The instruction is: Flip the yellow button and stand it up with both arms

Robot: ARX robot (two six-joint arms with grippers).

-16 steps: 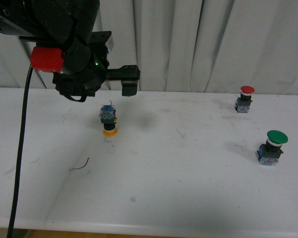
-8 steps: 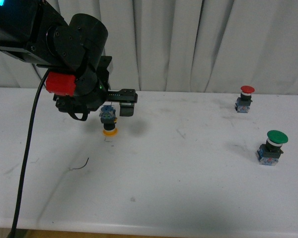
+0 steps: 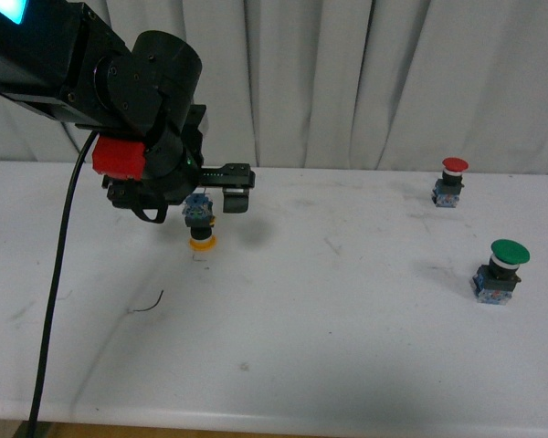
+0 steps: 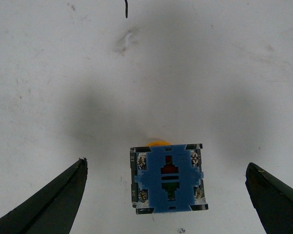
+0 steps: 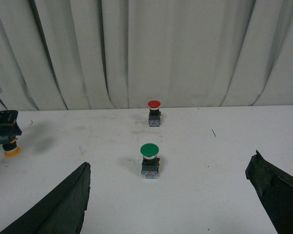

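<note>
Straddling the cap-down yellow button (image 4: 168,187), my left gripper (image 4: 166,163) gapes wide, not touching it. My right gripper (image 5: 172,161) is spread wide too

the table (image 3: 347,347) is seen as matt white and scuffed; the yellow button (image 3: 200,226) looks like plastic; behind it a cloth curtain (image 3: 347,82) is hung.

Came down low with the left hand (image 3: 212,198), from up high a second ago. Back then, kept the yellow button (image 3: 199,223) under the hand and off to one side. Now has it right between the wide-apart fingers (image 4: 53,204), not touching either one.
</note>
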